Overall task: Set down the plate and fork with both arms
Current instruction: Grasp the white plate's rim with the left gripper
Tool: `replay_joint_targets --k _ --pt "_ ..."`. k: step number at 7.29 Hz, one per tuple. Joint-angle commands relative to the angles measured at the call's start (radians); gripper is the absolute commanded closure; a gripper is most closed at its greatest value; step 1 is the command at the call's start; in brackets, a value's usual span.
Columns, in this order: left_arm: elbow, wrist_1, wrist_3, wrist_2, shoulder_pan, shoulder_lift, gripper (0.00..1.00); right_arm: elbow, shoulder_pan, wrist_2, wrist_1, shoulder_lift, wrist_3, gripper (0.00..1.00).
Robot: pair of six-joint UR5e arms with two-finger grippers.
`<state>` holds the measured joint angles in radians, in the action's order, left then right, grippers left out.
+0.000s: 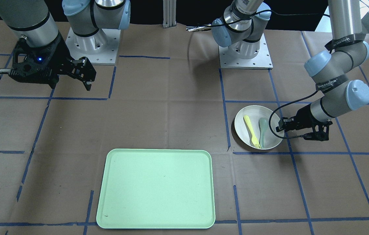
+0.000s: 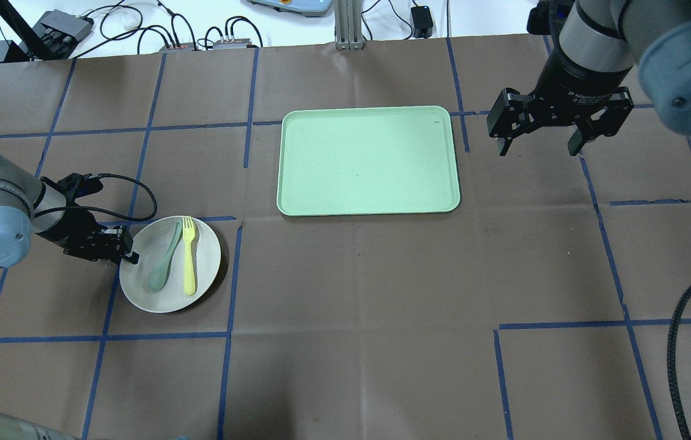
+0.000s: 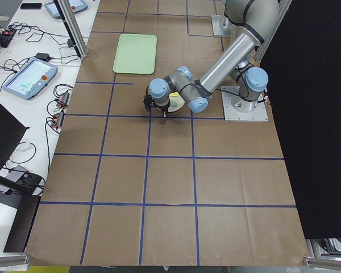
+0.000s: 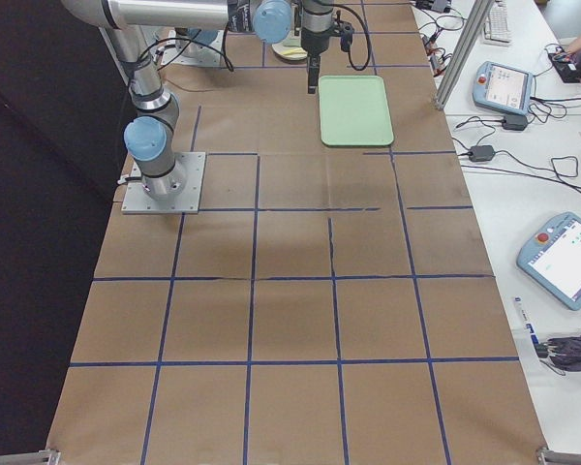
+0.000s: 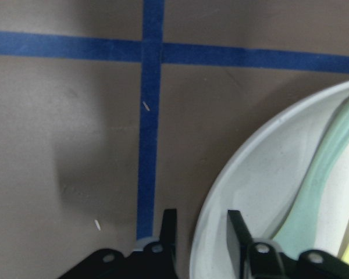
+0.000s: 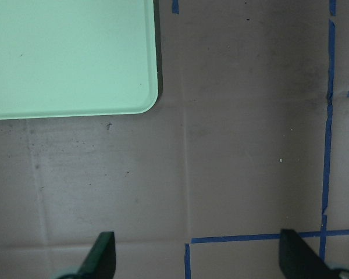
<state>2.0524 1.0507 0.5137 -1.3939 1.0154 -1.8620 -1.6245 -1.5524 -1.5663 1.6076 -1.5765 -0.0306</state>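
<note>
The off-white plate [image 2: 202,269] lies on the table at my left, with the pale-yellow fork [image 2: 189,260] and a grey-green spoon [image 2: 162,260] lying in it. My left gripper [image 2: 130,253] is low at the plate's left edge. In the left wrist view its jaws [image 5: 202,212] stand astride the plate's rim [image 5: 221,192], one finger outside and one inside, with a narrow gap showing. My right gripper [image 2: 538,146] is open and empty, hovering beside the tray's right edge. The front view shows the plate [image 1: 241,129], the fork [image 1: 251,130] and the left gripper [image 1: 281,125].
The mint-green tray [image 2: 370,162] lies at the table's far middle, with nothing on it; its corner shows in the right wrist view [image 6: 70,52]. Blue tape lines mark the brown table cover. Cables and control boxes lie beyond the far edge.
</note>
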Motion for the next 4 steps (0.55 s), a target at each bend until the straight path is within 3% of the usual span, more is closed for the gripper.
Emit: replay_joint_targets --k 1,4 --pt "-0.001 0.003 -0.003 0.019 -0.001 0.001 0.86 0.0 0.0 0.0 0.0 0.0 0.0 0.0" --pt "-0.003 0.005 -0.003 0.032 0.002 0.013 0.99 0.0 0.0 0.0 0.0 -0.002 0.0 0.0"
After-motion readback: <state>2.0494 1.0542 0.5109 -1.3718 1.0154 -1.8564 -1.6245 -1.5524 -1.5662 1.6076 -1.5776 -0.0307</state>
